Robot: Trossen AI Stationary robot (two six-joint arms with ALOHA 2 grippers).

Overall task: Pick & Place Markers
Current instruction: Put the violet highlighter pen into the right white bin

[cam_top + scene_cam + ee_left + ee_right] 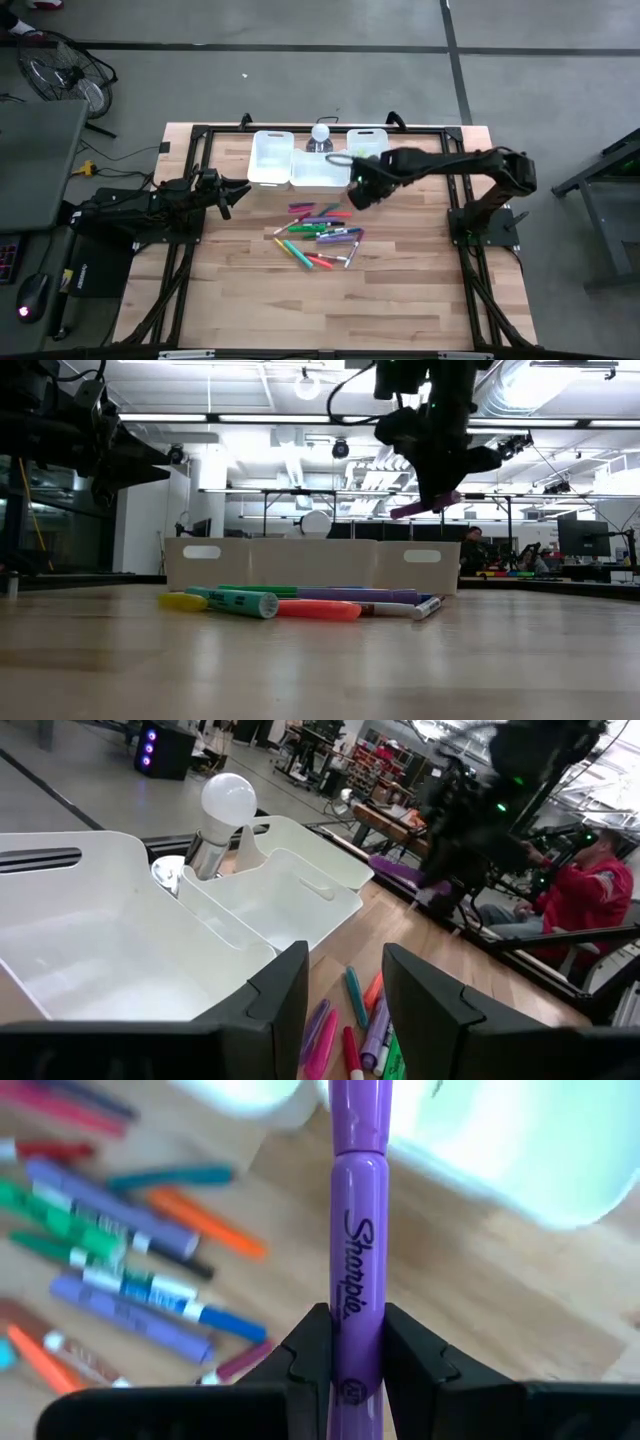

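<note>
High view: the right pincer [358, 190] hangs above the bench [400, 300], at the near edge of the right bin, and it is clamped on a purple marker [352, 183]. The right wrist view shows that marker [357, 1250] squeezed between the two dark fingers [312, 1350], its barrel running straight out ahead of them, with "Sharpie" printed along it. In the low view the same marker [425, 506] sticks out of the pincer [440, 495] slightly tilted, well clear of the wood and higher than the bin rims.

The other markers [320, 235] lie loose in a heap on the bench, in front of the bins and below the raised one: purple, green, orange, pink, red, blue and yellow, several crossing each other. From bench height a yellow one [182, 601], a green one [245, 603] and an orange one [318, 609] lie nearest.

Three white bins stand in a row at the far side: left bin [271, 158], middle, and right bin [368, 143]. A light bulb [320, 133] stands behind them.

The left pincer [238, 192] waits at the bench's left side, pointing toward the bins; its fingers [285, 995] stand partly apart with nothing between them.

A person in a red top [590, 890] sits beyond the bench.
</note>
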